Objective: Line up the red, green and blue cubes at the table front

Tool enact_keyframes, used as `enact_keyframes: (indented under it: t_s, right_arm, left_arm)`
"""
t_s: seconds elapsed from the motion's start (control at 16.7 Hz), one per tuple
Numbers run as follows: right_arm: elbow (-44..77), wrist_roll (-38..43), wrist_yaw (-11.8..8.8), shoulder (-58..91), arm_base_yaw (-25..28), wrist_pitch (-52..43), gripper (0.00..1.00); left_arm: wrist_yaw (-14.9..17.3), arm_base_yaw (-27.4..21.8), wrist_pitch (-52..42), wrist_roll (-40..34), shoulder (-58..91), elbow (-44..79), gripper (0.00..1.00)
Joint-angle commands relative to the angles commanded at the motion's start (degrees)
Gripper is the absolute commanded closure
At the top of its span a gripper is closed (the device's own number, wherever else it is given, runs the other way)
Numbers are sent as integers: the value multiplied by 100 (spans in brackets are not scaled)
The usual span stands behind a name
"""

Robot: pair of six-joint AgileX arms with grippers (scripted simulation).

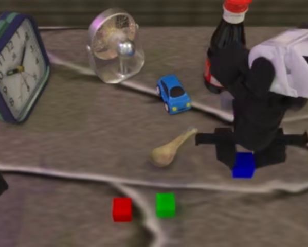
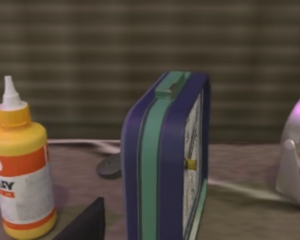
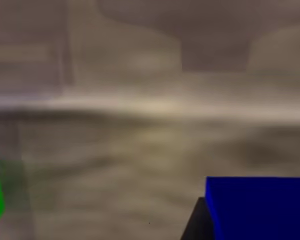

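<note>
The blue cube (image 1: 243,165) sits at the lower right of the top frame, gripped between the fingers of the right hand (image 1: 244,154), whose dark arm reaches down from the upper right. Well to its left, near the bottom edge, the green cube (image 1: 165,204) and the red cube (image 1: 122,209) rest side by side, apart, on the wrinkled tabletop (image 1: 66,139). Above them lies a pale drumstick (image 1: 170,148), then a blue toy car (image 1: 173,93). Further up stand a small fan (image 1: 115,45), a dark bottle (image 1: 227,43) and, at the upper left, a clock (image 1: 15,66). The left arm is parked at the left edge; whether its hand is open I cannot tell.
</note>
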Motion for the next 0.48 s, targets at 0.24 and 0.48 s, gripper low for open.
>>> enact_keyframes:
  t_s: [0.24,0.48]
  right_arm:
    - [-196,727,10,-289,880,-19,100]
    - [-222,820,13,-333,977,-16,100]
  left_arm:
    - [0,0,0,0,0,0,0]
    - [0,0,0,0,0,0,0]
